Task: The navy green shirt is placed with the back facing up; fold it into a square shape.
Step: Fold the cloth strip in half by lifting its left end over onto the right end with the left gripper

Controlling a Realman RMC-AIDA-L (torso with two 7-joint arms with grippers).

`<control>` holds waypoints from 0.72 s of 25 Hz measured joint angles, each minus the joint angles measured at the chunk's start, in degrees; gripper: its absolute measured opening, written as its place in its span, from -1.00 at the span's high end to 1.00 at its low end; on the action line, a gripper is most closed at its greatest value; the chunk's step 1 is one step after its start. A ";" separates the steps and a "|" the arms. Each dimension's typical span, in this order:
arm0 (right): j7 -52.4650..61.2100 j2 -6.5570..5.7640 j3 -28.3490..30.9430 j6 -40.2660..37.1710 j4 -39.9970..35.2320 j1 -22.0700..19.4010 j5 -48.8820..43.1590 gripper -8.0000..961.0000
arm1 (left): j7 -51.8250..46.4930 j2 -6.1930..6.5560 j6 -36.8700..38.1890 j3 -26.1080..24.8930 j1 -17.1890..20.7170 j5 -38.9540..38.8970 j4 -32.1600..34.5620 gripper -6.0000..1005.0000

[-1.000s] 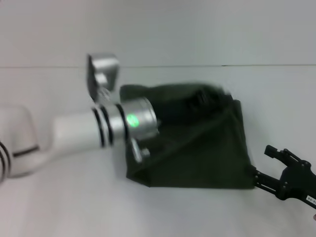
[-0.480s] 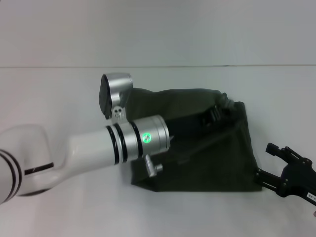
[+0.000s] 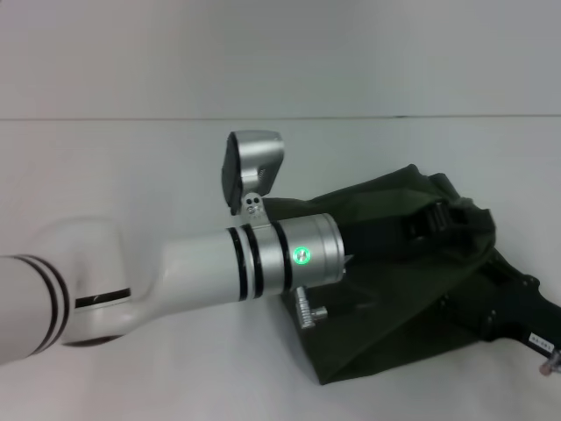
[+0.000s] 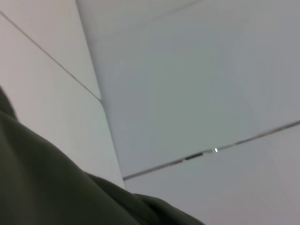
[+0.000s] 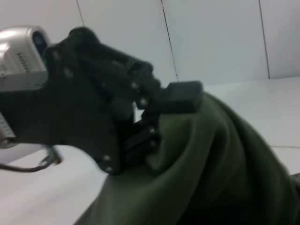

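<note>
Shirt (image 3: 394,289) lies bunched on the table (image 3: 131,158); left gripper (image 5: 161,119) pinches a raised fold. Right gripper (image 3: 513,307) sits partly under cloth, grip unclear. No legible writing.

No text, brand or number can be read in any of the views. The right pincer's black body (image 3: 517,311) carries a small white label (image 3: 542,338) at the near right edge of the head view, but its print is too small to read. The navy green shirt (image 3: 412,289) shows no letters.
</note>
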 joint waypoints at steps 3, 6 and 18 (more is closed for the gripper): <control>0.00 0.11 0.22 2.69 0.45 2.04 0.21 -0.90 | 0.00 0.01 0.42 -0.54 1.39 0.01 0.56 0.92; 0.04 0.10 0.30 7.25 1.38 4.92 0.23 -0.90 | -0.06 0.00 0.87 -0.58 1.63 0.03 0.67 0.92; -0.28 -0.05 5.91 17.72 0.80 12.69 0.43 -0.89 | 0.69 0.00 2.20 -0.40 0.70 0.03 -0.30 0.92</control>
